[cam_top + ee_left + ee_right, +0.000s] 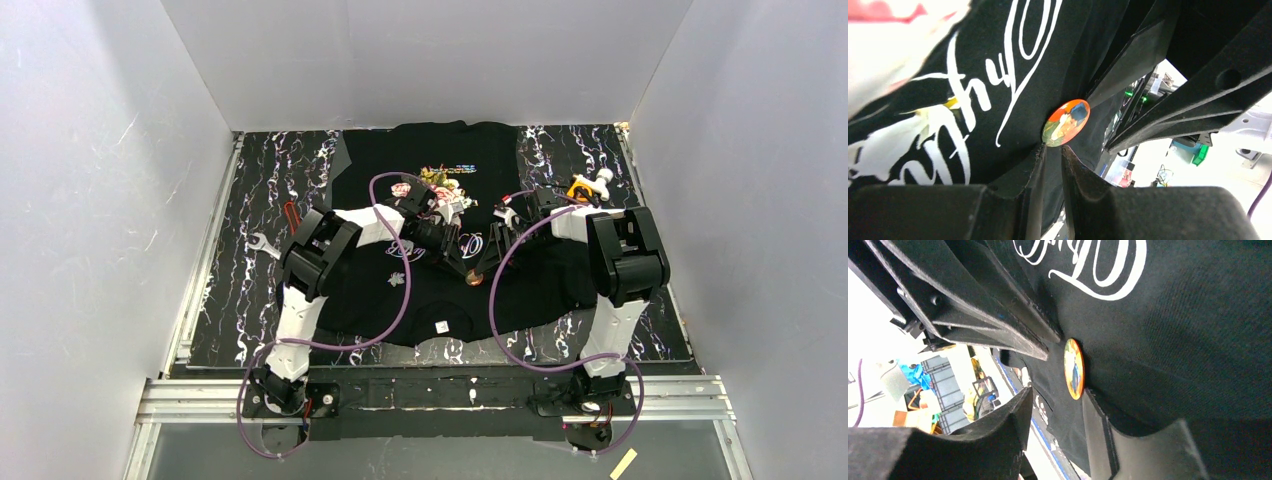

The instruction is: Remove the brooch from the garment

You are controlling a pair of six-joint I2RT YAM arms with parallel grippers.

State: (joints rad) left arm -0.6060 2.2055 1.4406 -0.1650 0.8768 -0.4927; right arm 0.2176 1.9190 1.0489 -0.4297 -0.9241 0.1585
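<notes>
The black garment (380, 170) lies spread on the mat, with its rose print and white cursive lettering (973, 90). The brooch (1066, 122) is a small round orange badge pinned to it; it also shows edge-on in the right wrist view (1074, 368) and as a small dot in the top view (474, 281). My left gripper (1053, 150) is slightly open at the brooch. My right gripper (1058, 400) is open around the raised fold, one finger (1095, 415) against the cloth right beside the brooch. Both grippers meet at mid-shirt (476, 262).
A black marbled mat (250, 300) covers the table. A silver wrench (264, 243) and a red-handled tool (291, 213) lie left of the shirt. An orange and white object (588, 187) sits at the right. White walls enclose three sides.
</notes>
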